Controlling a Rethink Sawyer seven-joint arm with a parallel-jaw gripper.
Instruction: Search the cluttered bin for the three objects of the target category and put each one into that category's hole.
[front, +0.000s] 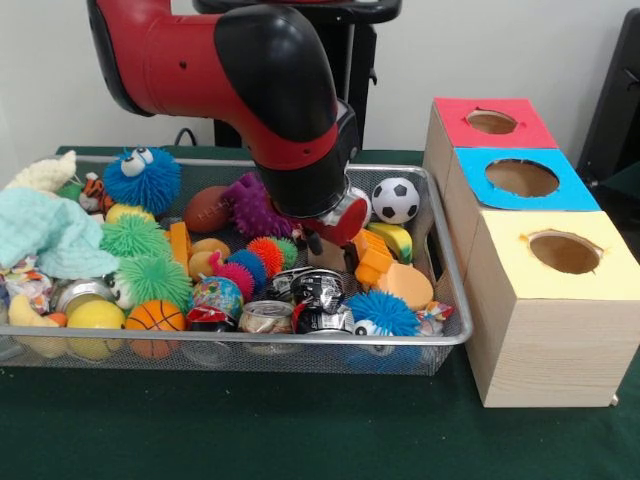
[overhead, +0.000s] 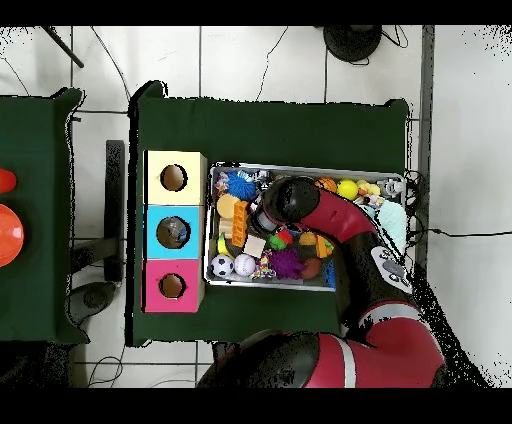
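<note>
The bin (front: 250, 340) is a shallow silver wire-mesh basket on the green table, packed with toys; it also shows in the overhead view (overhead: 300, 167). Inside it are a soccer ball (front: 396, 200), a purple spiky ball (front: 255, 205), a brown football (front: 207, 208), a small basketball (front: 155, 318), crushed cans (front: 318, 290) and a blue spiky ball (front: 382, 312). My gripper (front: 325, 243) reaches down into the bin's middle-right part, among an orange block and the cans. Its fingertips show below the wrist. Nothing is seen lifted.
Three wooden boxes with round holes stand beside the bin: red top (front: 492, 122), blue top (front: 520, 178), yellow top (front: 563, 252). A pale green cloth (front: 45, 235) and a blue fuzzy toy with eyes (front: 142, 178) lie at the bin's other end.
</note>
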